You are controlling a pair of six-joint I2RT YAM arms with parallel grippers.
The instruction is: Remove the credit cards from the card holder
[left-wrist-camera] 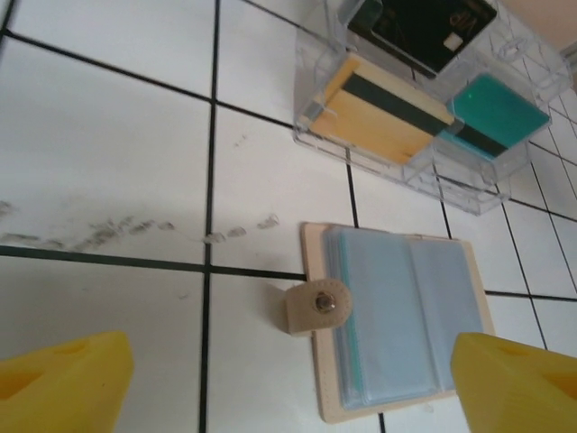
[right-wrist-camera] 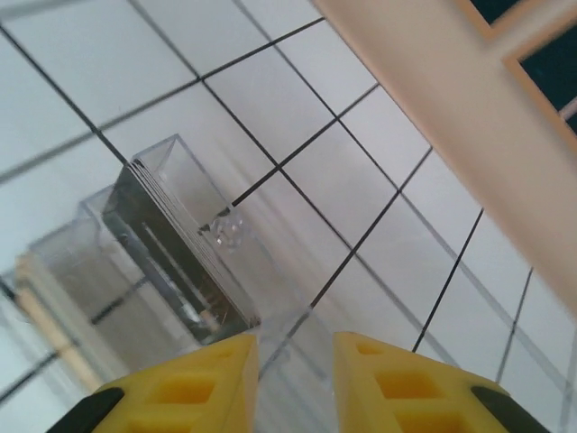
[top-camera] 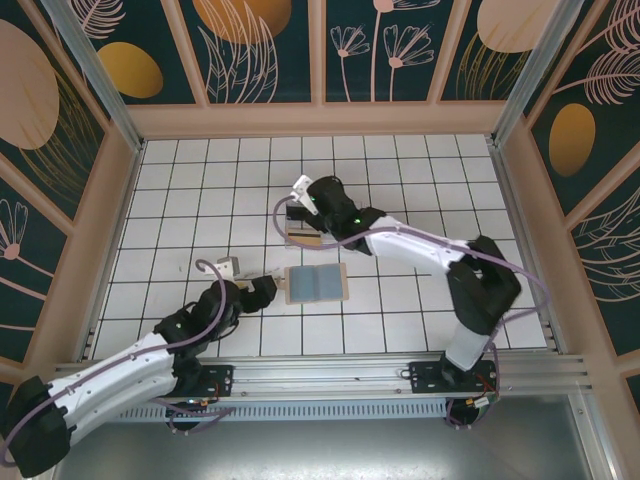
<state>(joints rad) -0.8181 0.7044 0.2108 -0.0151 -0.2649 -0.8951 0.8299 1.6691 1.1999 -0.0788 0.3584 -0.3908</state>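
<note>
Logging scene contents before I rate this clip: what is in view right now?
card holder: one, tan outside, blue-grey inside, lying open on the tiles
clear tray: one, transparent, just beyond the card holder
credit cards: three stacks, tan with a dark stripe, teal, black, in the tray's compartments
table: one, white tiles with dark lines, smudged
wall panels: dark teal with plant patterns, wood frames, around the table
left gripper: yellow fingers, open, low by the card holder
right gripper: yellow fingers, slightly apart, nothing between them, over the tray
</note>
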